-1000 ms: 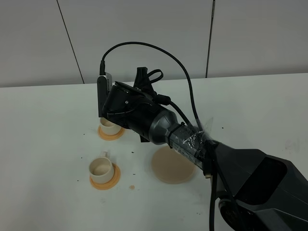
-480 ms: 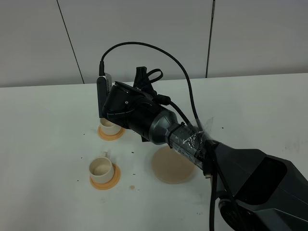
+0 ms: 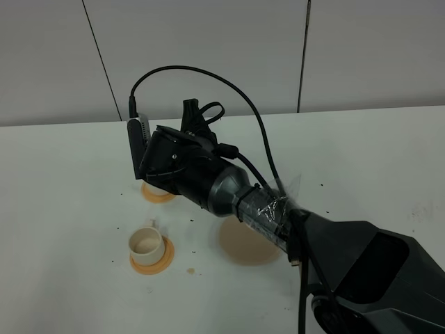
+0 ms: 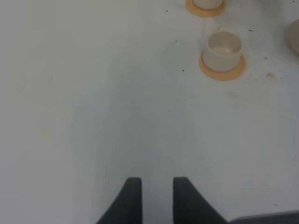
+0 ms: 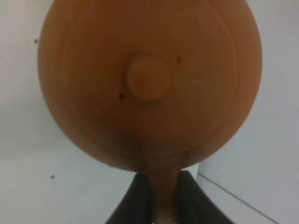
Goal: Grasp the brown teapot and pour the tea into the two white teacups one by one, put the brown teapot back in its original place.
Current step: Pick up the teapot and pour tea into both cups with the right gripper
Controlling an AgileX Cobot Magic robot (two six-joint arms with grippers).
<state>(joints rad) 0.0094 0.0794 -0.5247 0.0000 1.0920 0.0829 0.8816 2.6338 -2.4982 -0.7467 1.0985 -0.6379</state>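
**A:** Where is the teapot now?

**B:** Off the beige disc (image 3: pixel 240 249), which lies bare low in the middle of the high view. The right gripper (image 5: pixel 161 199) is clamped on the handle (image 5: pixel 160 175), so the teapot (image 5: pixel 93 70) hangs in the air. In the high view the right arm (image 3: pixel 229 188) hides it, left of centre, just above the far coaster (image 3: pixel 154 195).

**A:** So how far along?

**B:** Grasp and lift are done. I'd judge it's at the far cup (image 4: pixel 206 3), pouring or about to, though no stream shows. The near cup (image 3: pixel 146 241), lower left, looks pale inside, and I can't tell whether it holds tea. Putting the pot back on the disc is certainly left.

**A:** Which way does it point?

**B:** Its handle-to-spout line runs straight away from the gripper, toward the upper left of the high view. The spout is hidden behind the body. The lid knob (image 5: pixel 148 78) faces the wrist camera. I can't tell how far the pot is tipped.

**A:** And the other arm?

**B:** The left gripper (image 4: pixel 155 191) hovers over the table (image 4: pixel 70 93), its fingers slightly apart, with nothing between them.
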